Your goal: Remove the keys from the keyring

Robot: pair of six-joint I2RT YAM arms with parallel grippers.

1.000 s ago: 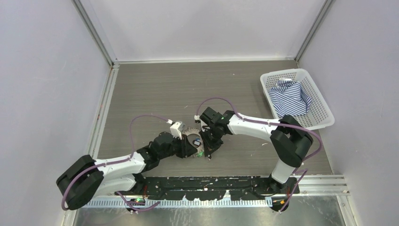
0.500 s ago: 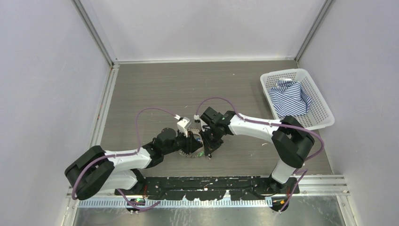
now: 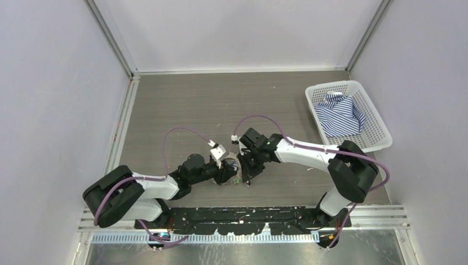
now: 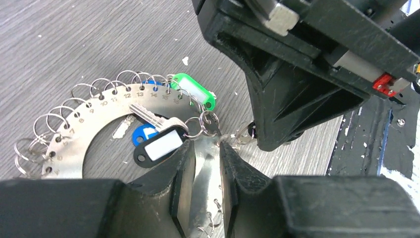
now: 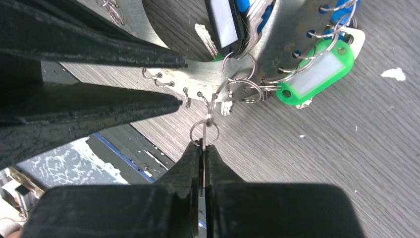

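The left gripper (image 4: 204, 148) is holding its fingers part open at the near edge of the keyring (image 4: 79, 131), the flat metal filling the narrow gap between them. The keyring is sitting low over the table (image 3: 187, 105) at the front middle, between the two grippers. Its far side is looking as if it is resting on the wood, though I cannot tell for sure. Numbered holes are running round its rim, most of them carrying small wire rings. The keys (image 4: 148, 115) are gathering on the side nearest the right arm. A silver one is lying across the ring's open centre, with a blue head (image 4: 142, 134) and a black tag (image 4: 159, 145) with a white label just beside it. A green tag (image 4: 193, 93) is hanging off the outer rim. The right gripper (image 5: 203, 147) is closing its fingers almost completely, pinching the bottom of a small loop (image 5: 191, 133) that is linking up to the rim through another wire ring. A thin sliver of metal is showing between the fingers, but whether it is a key seen edge-on is not clear. The right gripper is pointing toward the left one, their tips near each other. Well apart at the table's right edge, a white basket (image 3: 381, 135) is holding a striped cloth (image 3: 341, 113).
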